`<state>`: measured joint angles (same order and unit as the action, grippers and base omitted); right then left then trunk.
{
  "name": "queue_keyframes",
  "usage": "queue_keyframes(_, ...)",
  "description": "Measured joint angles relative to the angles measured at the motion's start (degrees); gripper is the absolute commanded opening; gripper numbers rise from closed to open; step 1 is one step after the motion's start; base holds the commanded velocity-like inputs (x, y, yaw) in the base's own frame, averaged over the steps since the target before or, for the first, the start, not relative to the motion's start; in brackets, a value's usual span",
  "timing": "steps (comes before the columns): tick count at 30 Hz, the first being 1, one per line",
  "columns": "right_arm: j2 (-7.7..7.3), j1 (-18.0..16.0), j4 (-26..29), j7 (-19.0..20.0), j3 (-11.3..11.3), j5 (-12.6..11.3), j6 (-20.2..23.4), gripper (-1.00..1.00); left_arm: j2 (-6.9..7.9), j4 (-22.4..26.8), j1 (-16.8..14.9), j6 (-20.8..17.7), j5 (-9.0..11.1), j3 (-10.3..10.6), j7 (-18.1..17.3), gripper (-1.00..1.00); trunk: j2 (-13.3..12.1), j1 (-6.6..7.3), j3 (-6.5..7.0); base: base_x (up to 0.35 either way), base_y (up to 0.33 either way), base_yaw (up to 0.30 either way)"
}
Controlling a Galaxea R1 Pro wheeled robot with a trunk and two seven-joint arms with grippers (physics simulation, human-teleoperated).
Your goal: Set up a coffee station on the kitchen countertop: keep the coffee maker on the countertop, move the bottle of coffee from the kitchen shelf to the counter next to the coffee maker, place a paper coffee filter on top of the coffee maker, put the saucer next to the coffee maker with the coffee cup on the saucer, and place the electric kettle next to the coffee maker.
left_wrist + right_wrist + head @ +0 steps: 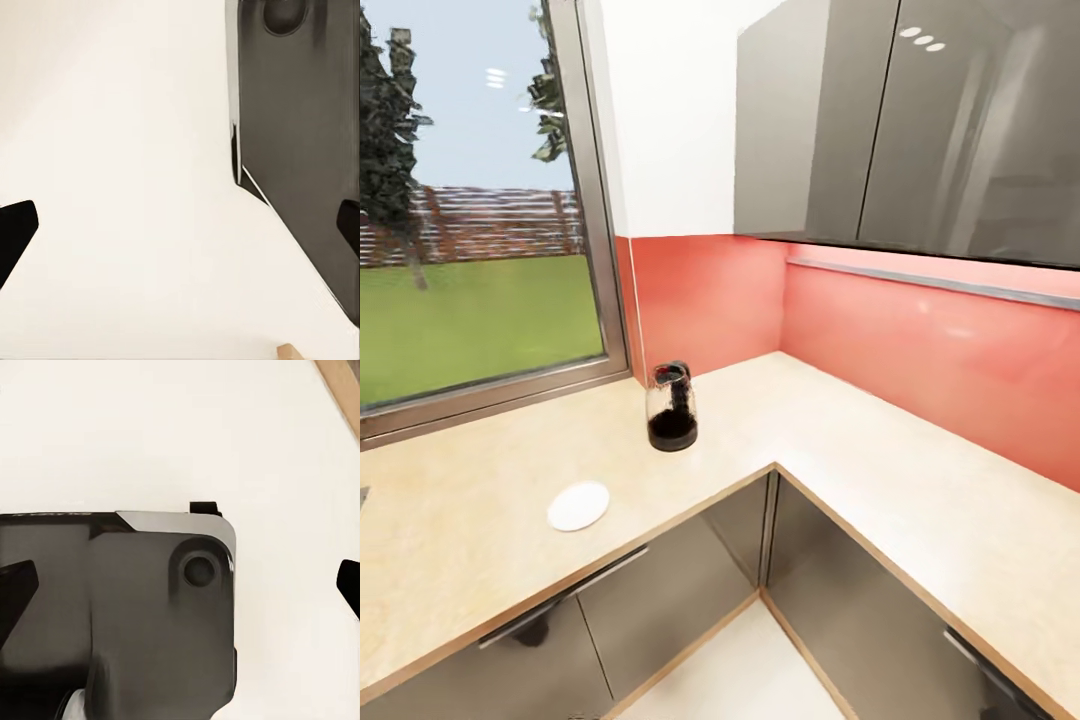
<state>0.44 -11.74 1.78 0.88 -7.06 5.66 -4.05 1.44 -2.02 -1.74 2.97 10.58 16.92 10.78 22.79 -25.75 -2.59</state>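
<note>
Head view gives me an L-shaped countertop (880, 450) carrying two task items. One electric kettle (672, 406) stands upright near the inner corner, just in front of the red backsplash (920, 340) and right of the window (470, 200). One white saucer (578, 505) lies flat, well apart from the kettle, closer to the counter's front edge. Two grey wall cabinet doors (900, 120) hang above the backsplash.

Left wrist view shows me the left gripper (180, 225) with its two fingertips (15, 232) spread wide apart, released, nothing between them, over pale floor (127, 150) beside the robot's dark base (300, 150).

Right wrist view shows the right gripper (180, 585) likewise released, one fingertip at each frame edge, above the same dark base.
</note>
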Motion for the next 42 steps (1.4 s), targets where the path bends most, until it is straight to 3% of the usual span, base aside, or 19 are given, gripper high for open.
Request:
queue_keyframes(8,0.0,0.0,0.0,0.0,0.0,0.0,0.0,1.0,-0.05,-0.01,-0.07,-0.86,0.25,-0.61,-0.32,1.0,0.0,0.0,0.1,0.001,-0.001,0.28)
queue_keyframes(11,0.0,0.0,0.0,0.0,0.0,0.0,0.0,1.0,-0.05,-0.04,-0.23,-4.01,2.64,-3.48,-0.51,1.0,0.0,0.0,0.16,0.0,0.0,0.28)
queue_keyframes(15,0.0,0.0,0.0,0.0,0.0,0.0,0.0,1.0,-0.37,0.04,-0.23,-6.64,3.78,-5.19,-0.58,1.0,0.0,0.0,0.24,0.0,0.0,0.28)
queue_keyframes(29,0.0,0.0,-0.09,0.0,0.08,0.05,0.04,1.0,-0.4,0.19,-0.2,-5.96,4.53,-6.04,-0.67,1.0,0.0,0.0,0.39,-0.002,0.0,0.279)
queue_keyframes(42,0.0,0.0,0.0,-0.23,0.09,0.08,0.01,1.0,-0.64,0.22,-0.2,-5.95,4.15,-5.94,-0.16,1.0,0.01,-0.01,0.39,-0.197,-0.105,0.279)
